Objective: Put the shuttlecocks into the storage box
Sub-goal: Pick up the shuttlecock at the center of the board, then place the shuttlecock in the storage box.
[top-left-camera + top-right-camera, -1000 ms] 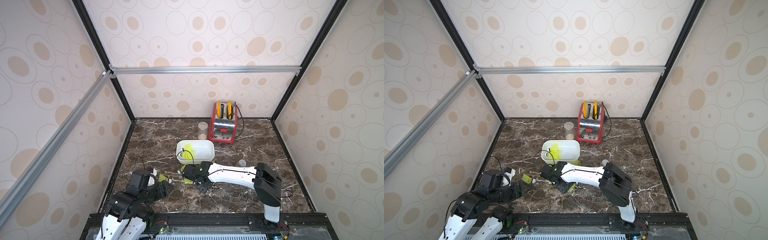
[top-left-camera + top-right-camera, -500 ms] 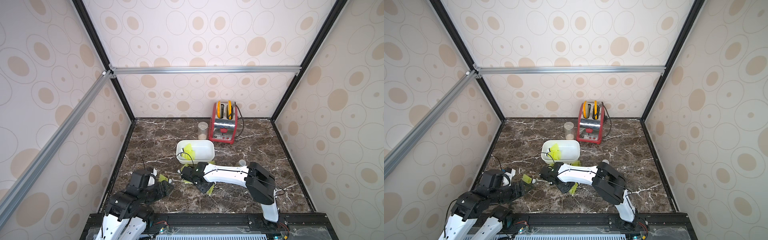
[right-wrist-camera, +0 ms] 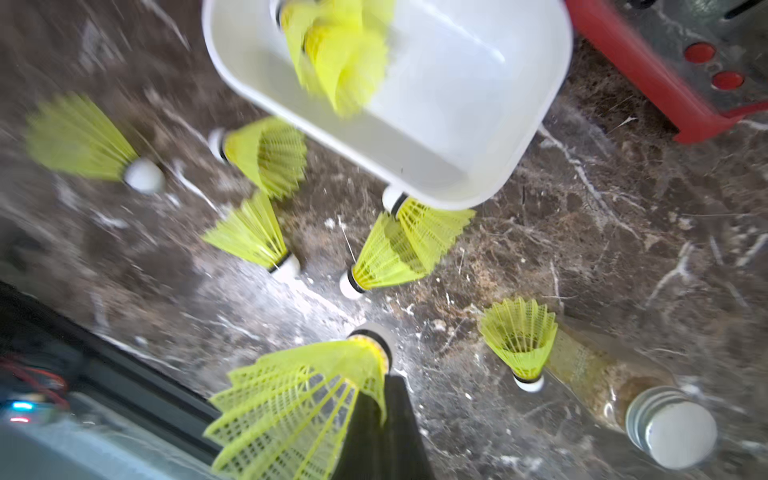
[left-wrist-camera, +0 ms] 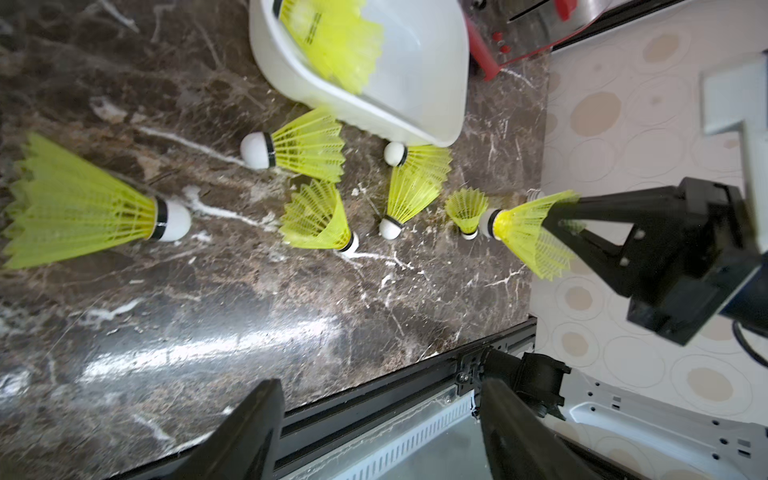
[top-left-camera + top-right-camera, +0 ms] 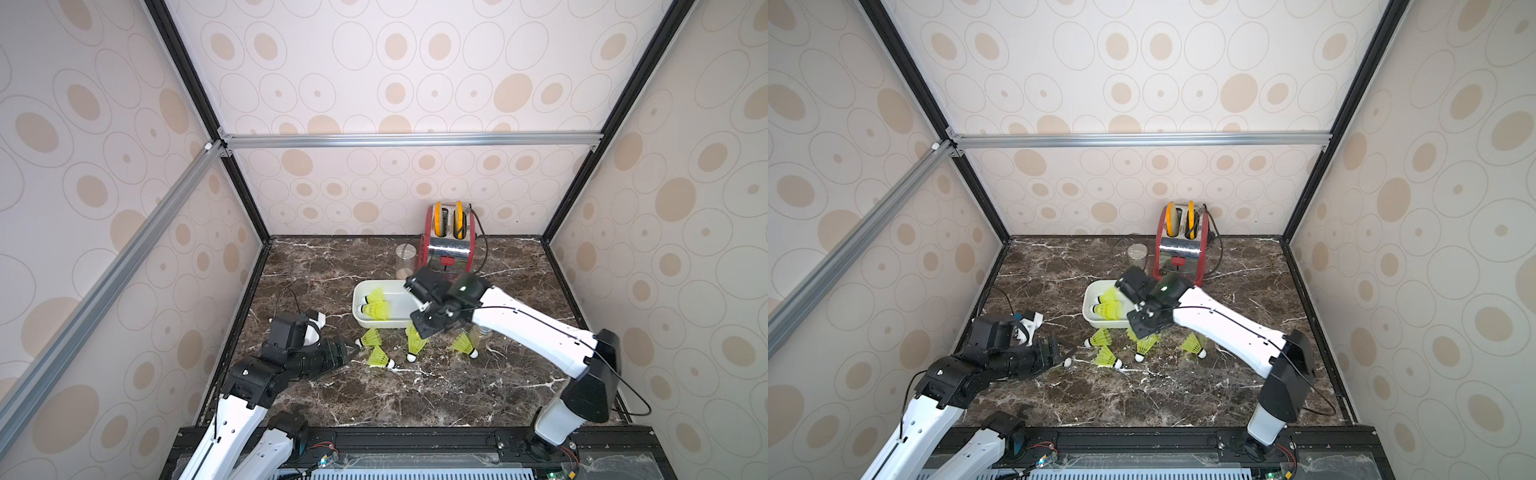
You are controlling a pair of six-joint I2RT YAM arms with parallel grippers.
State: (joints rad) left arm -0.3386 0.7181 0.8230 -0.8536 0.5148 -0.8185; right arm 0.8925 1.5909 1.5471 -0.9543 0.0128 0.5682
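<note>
**Just short of the storage box: one shuttlecock in the air, pinched by its skirt**

Up off the marble, the held shuttlecock (image 4: 519, 232) hangs from the right gripper (image 4: 550, 218). The jaws are squeezed together on the outer edge of the mesh skirt and nothing else. The white tip points away from the jaws, so the whole body sticks out in front of them.

That's my worry. The skirt looks thin and springy, so I'd guess it could slip or swivel in the pinch on the way across and drop short of the rim. In both top views the gripper sits by the near right corner of the storage box (image 5: 356, 305). I can't tell whether the shuttlecock is actually above the opening.

Other thing to watch: a shuttlecock (image 4: 417, 158) lies tucked against the box's near wall with another overlapping it. Both are close under the gripper, so a low pass could knock them or shove the tub, which looks light.

Two shuttlecocks (image 5: 376, 303) lie inside the box at the end toward the left arm. I count six more on the table (image 5: 415, 395).

The left gripper (image 4: 378, 386) is raised, jaws wide apart and holding nothing, with one shuttlecock (image 4: 83, 208) near it.

A clear jar (image 3: 665, 428) stands upright just beside a shuttlecock lying on its side (image 3: 519, 340). A toaster (image 5: 451, 245) sits behind the box.
</note>
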